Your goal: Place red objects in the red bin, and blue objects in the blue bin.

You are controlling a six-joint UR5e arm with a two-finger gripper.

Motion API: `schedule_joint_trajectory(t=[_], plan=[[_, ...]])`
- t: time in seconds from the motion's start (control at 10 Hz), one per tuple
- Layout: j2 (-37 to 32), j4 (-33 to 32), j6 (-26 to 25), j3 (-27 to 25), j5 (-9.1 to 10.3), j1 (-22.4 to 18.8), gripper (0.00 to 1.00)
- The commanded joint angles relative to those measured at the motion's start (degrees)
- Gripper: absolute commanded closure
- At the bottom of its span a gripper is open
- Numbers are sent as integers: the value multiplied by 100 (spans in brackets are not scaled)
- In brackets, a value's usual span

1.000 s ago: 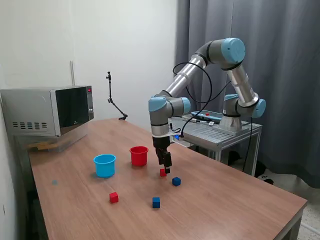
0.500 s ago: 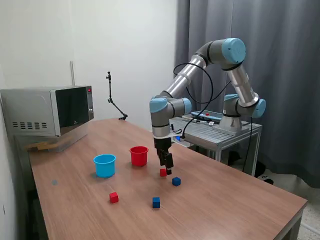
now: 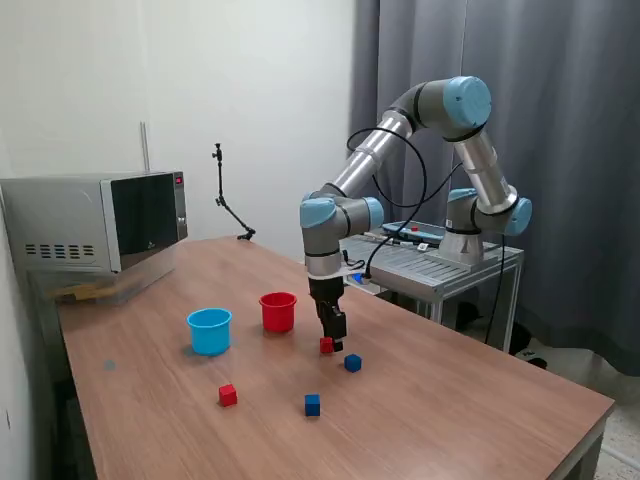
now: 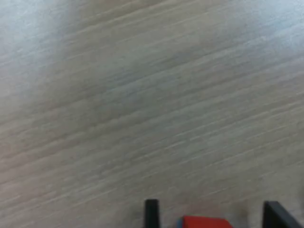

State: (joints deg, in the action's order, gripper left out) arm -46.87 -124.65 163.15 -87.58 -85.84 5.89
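On the table (image 3: 450,400), seen from the exterior view, the arm reaches down so that the tool (image 3: 331,340) sits right at one red cube (image 3: 326,345), low to the wood and just to the exterior view's right of the red cup (image 3: 278,311). The light-blue cup (image 3: 209,330) stands beside the red one, further to the exterior view's left. Three more cubes lie loose in front of the cups: a second red cube (image 3: 228,395), a blue cube (image 3: 352,363) near the tool, and another blue cube (image 3: 312,404) between them, nearer the camera. Nothing shows inside either cup from here, so as far as I can judge all four cubes are yet to be sorted. In the wrist view the wood grain fills nearly everything, and at the edge the two dark fingertips (image 4: 151,214) stand spread, with the red cube (image 4: 204,222) sitting between them and a gap on either side; it is not pinched. To my eye this is the first pick, with closing, lifting and dropping into the red cup all left to do.
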Motion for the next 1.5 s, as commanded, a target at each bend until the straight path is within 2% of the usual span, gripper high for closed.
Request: schedule_joint_trajectory(t=[0.0,0.5,0.7,0.8,1.0,1.3,1.4], plan=[[3,-7,6,4,-3,0,100],[3,-7,6,22,-12,0,100],[-6,-7,6,144,-73,-26,100],[-110,-7,6,188,-135,-18,100],[-505,19,6,276,-512,78,100],[-1016,379,41,189,-811,639,100],[-1156,467,41,102,-829,824,100]])
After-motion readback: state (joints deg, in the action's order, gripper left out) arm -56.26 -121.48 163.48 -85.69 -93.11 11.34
